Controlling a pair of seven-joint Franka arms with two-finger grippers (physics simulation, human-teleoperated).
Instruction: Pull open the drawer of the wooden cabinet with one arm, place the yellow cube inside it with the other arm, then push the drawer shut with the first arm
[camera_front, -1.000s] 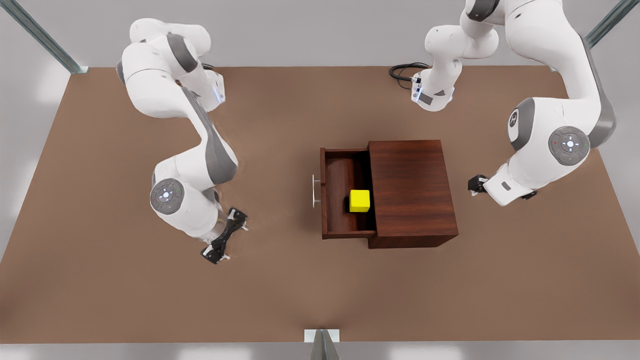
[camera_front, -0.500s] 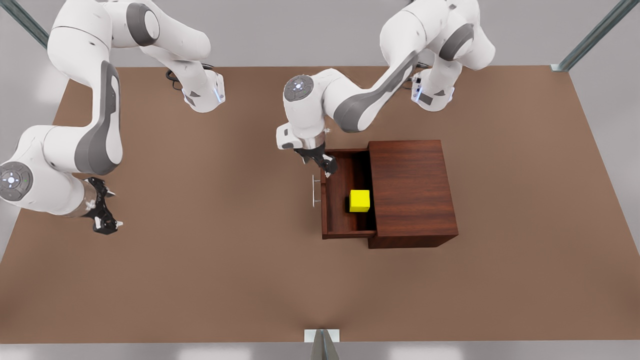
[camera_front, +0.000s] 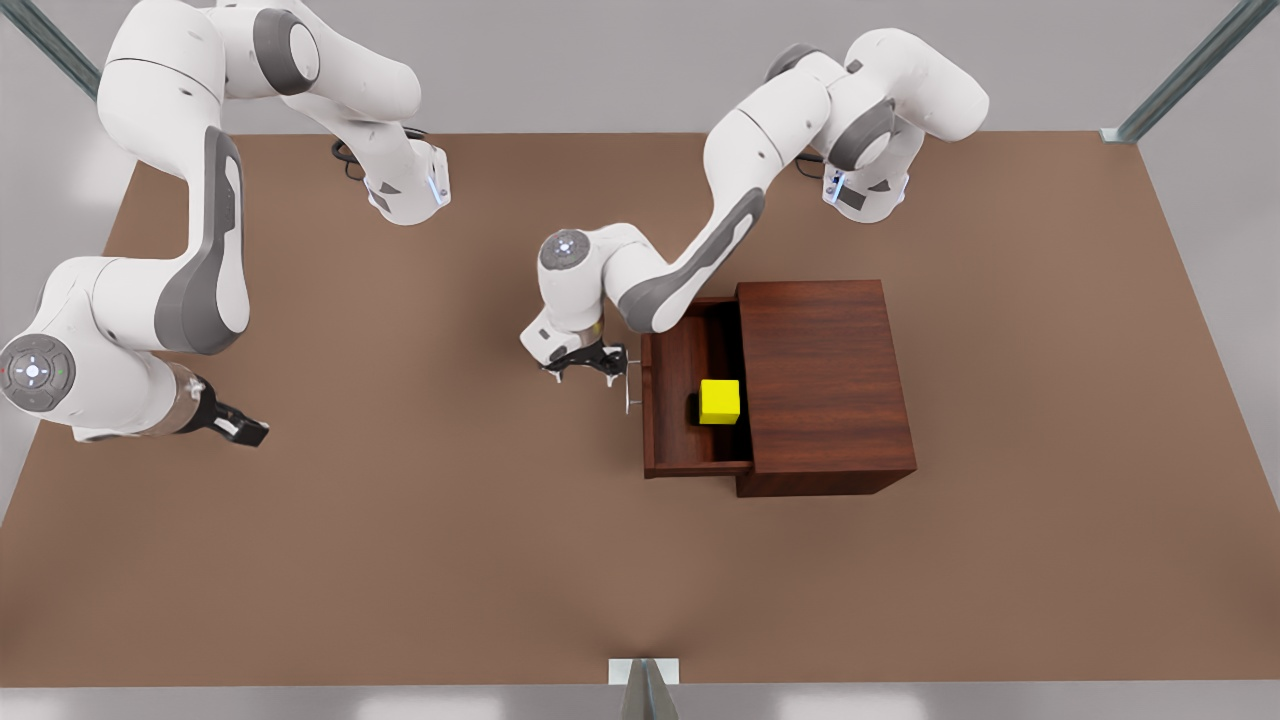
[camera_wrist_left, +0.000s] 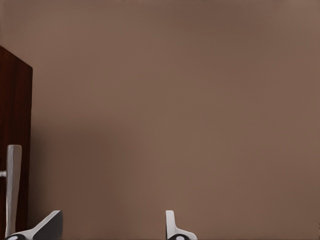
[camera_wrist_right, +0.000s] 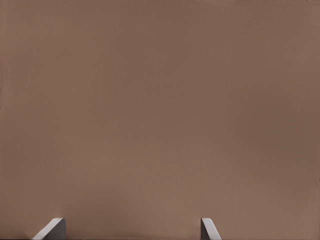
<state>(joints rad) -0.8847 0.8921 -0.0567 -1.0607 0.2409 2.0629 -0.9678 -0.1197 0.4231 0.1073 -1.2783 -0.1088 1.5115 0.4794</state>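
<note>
A plain brown bench carries the wooden cabinet, its drawer pulled out toward the front view's left with the yellow cube inside. The left claw, fingers spread, sits just beside the upper end of the handle, whose bar runs crosswise to the push; closing means driving toward the cabinet, with nothing between. The right claw, also spread, waits well apart at the front view's left.

Simulated test bench: bare brown tabletop
</note>
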